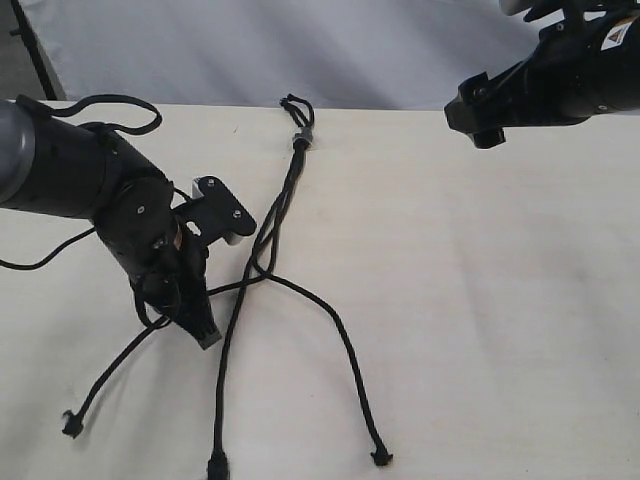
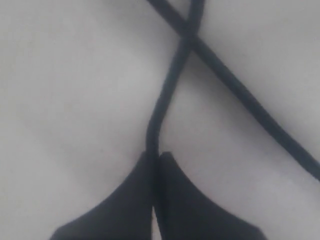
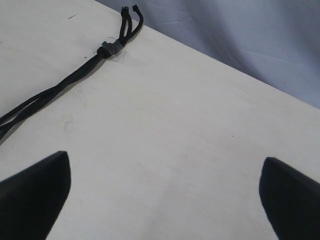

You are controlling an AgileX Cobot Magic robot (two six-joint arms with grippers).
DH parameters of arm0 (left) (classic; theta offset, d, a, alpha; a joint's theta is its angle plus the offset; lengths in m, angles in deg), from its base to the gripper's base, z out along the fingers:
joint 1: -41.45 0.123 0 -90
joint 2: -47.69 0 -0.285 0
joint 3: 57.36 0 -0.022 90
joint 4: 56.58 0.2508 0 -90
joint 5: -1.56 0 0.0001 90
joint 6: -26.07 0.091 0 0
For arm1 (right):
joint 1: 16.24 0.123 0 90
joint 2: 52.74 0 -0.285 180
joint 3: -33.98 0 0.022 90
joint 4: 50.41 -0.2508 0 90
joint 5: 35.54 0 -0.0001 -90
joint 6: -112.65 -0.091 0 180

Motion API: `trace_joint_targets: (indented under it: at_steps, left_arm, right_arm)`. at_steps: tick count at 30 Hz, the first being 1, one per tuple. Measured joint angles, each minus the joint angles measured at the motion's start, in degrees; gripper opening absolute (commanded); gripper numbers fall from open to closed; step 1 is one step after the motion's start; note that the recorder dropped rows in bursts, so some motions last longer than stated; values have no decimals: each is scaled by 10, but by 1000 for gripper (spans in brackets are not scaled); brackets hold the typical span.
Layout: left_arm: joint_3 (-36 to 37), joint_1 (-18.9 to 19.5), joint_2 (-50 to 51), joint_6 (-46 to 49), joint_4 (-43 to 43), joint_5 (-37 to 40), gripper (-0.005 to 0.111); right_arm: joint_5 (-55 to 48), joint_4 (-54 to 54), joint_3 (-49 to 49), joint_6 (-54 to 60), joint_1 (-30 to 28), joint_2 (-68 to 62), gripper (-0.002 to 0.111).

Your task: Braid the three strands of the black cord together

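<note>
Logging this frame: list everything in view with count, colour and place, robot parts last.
black cord: one, black, on the table, running from top centre of the exterior view downward.
strands: three, black, fanning out toward the bottom: left strand, middle strand, right strand, each with a knotted tip.
grey band: one, grey, binding the strands at the top end, with short loops beyond it.
table: one, cream, under everything.
backdrop: one, pale grey, behind the table.
arm cable: one loop, black, on the left arm.
left gripper: one, black, left side, jaws shut on the left strand.
right gripper: one, black, upper right, jaws open and empty.
</note>
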Motion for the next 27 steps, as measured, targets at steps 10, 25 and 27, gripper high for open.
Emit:
trace_joint_targets:
  at_steps: [10,25,27]
  left_arm:
    - [-3,1,0,-16,-21,6,69]
    - [-63,125,-217,-96,-21,50,1]
    - [-46,160,-246,-109,-21,28,0]
  right_arm:
    - [0,-3,0,0,0,0,95]
    - [-105,-117,-17,29,124,0,95]
    - [-112,-119,-20,30,172,-6,95]
